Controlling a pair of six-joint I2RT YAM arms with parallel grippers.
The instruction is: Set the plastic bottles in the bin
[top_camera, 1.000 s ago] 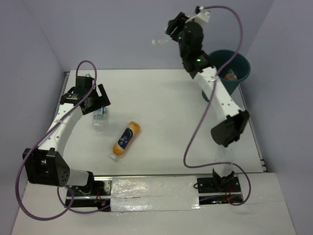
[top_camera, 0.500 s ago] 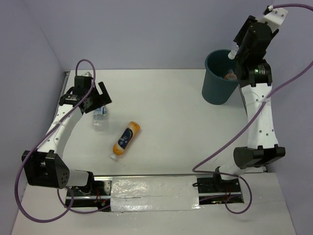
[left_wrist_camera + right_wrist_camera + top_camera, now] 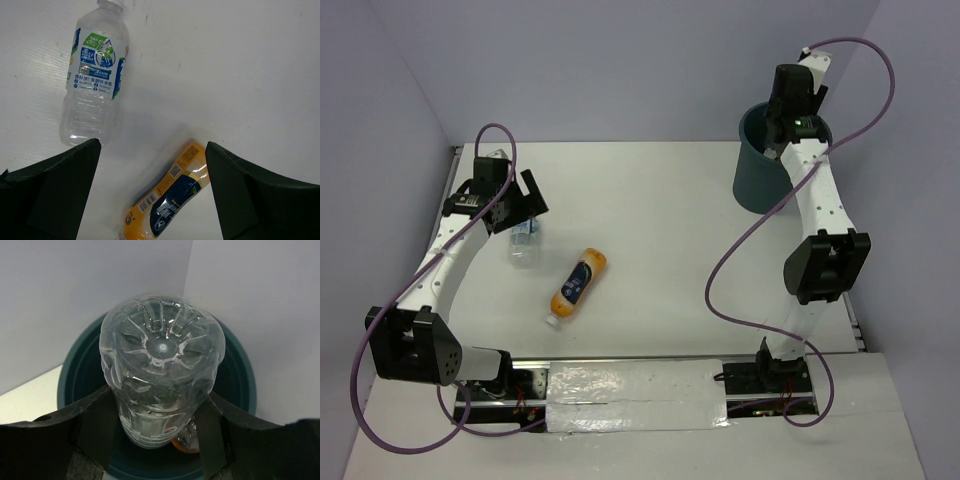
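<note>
Right jaws: partly closed, clamped on the sides of one clear unlabelled bottle (image 3: 162,385), whose ribbed base end shows in the wrist view. I have it directly over the mouth of the bin (image 3: 239,382).
Left jaws: spread wide, holding nothing, hovering above the two bottles that lie on the bench (image 3: 660,220).
Count: three bottles confirmed. These are the gripped one, one labelled water bottle (image 3: 95,75) (clear, blue-green-white label) and one orange-yellow bottle (image 3: 167,202) (dark label). The last two lie on their sides on the left half, near each other, not touching. One bin, dark teal, round, at the far right corner.
Room: white bench, pale lilac walls (image 3: 620,60) behind and at both sides, silver tape (image 3: 635,385) along the near edge.
Bin contents: an orange object (image 3: 182,446) shows beneath the held bottle; I cannot tell what it is.
</note>
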